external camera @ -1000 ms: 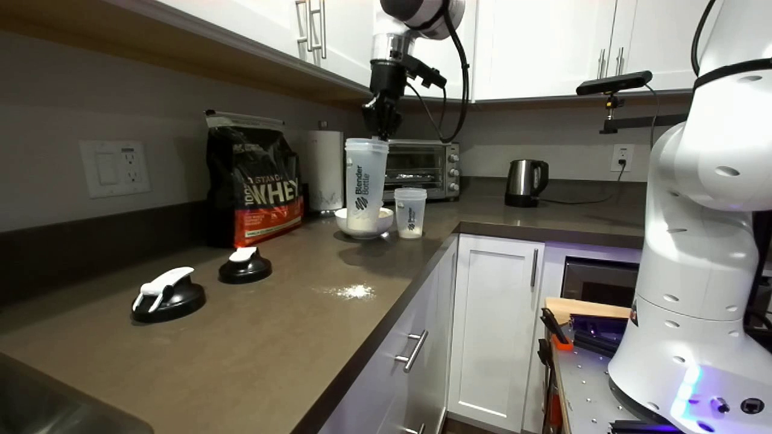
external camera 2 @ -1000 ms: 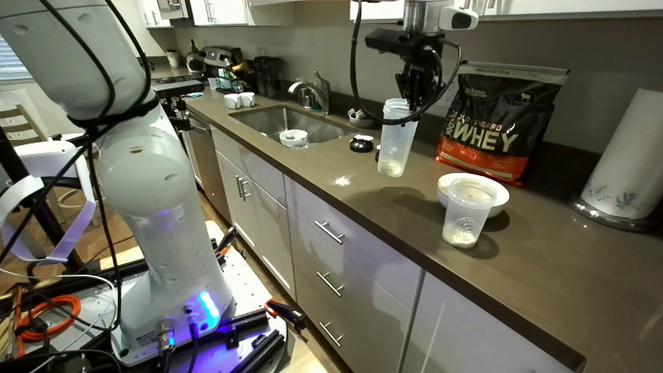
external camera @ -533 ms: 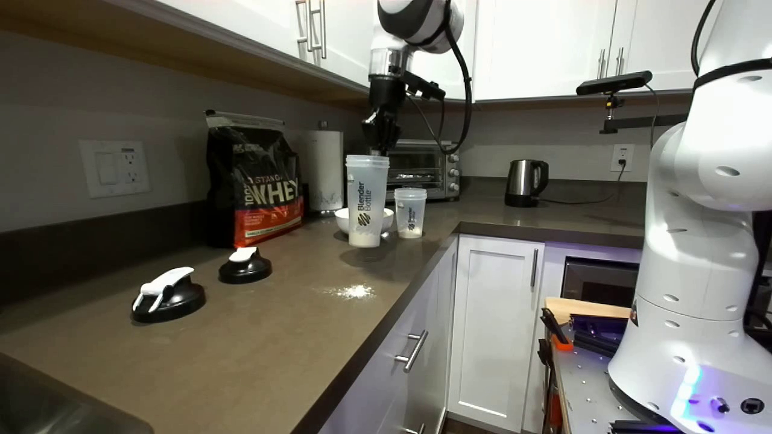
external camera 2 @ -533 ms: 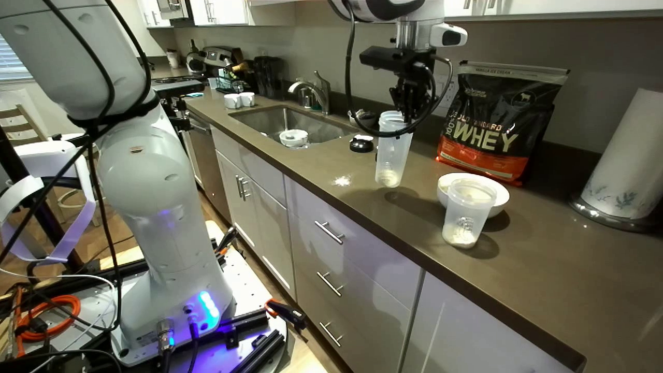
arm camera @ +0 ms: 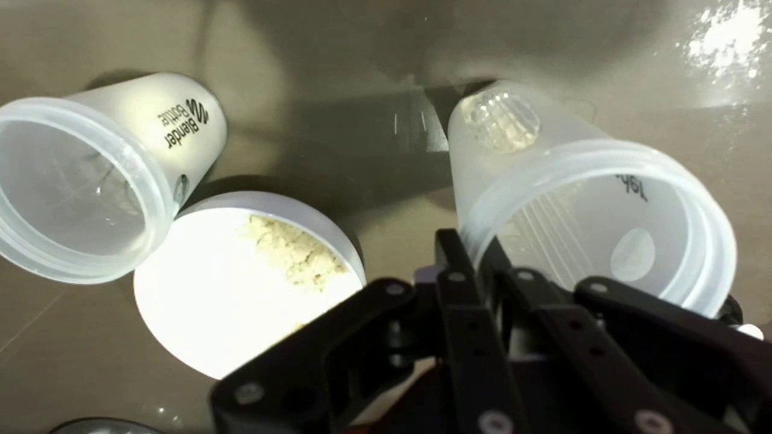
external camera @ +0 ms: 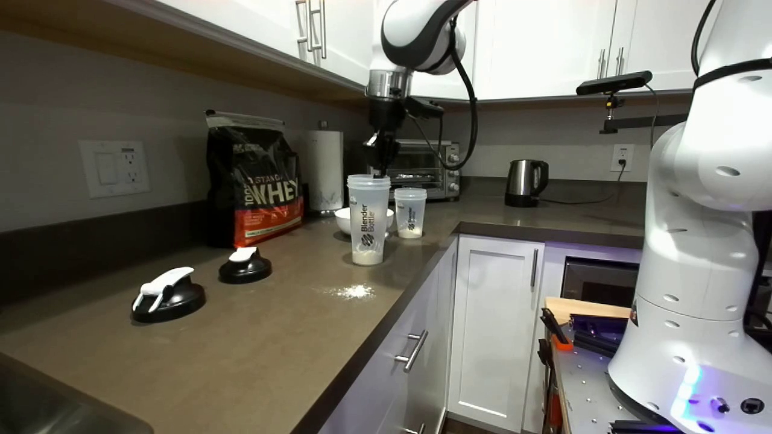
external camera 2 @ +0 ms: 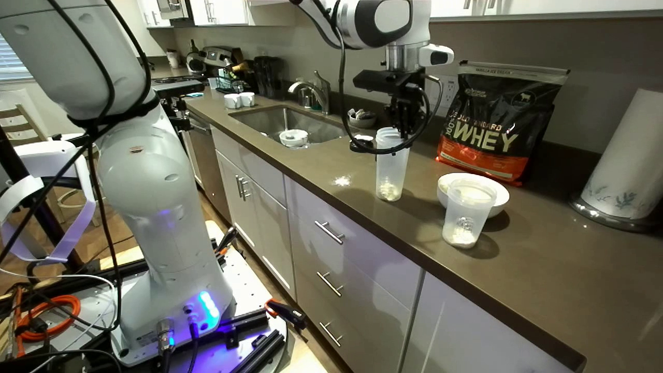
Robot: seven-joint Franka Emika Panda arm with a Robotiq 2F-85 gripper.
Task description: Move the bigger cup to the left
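Your gripper (arm camera: 473, 248), jaws pinched on the rim of the bigger cup (external camera: 369, 220), holds it roughly upright; whether its base touches the desk (external camera: 241, 349) is hard to tell. In an exterior view you find it at ten o'clock from the shorter cup (external camera 2: 467, 213), itself beside the white bowl (external camera 2: 500, 203).

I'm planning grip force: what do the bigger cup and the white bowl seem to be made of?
The bigger cup: likely plastic, frosted; pale powder shows through its translucent wall.
The white bowl: smooth and opaque, perhaps ceramic or hard plastic; nothing shows through its side.
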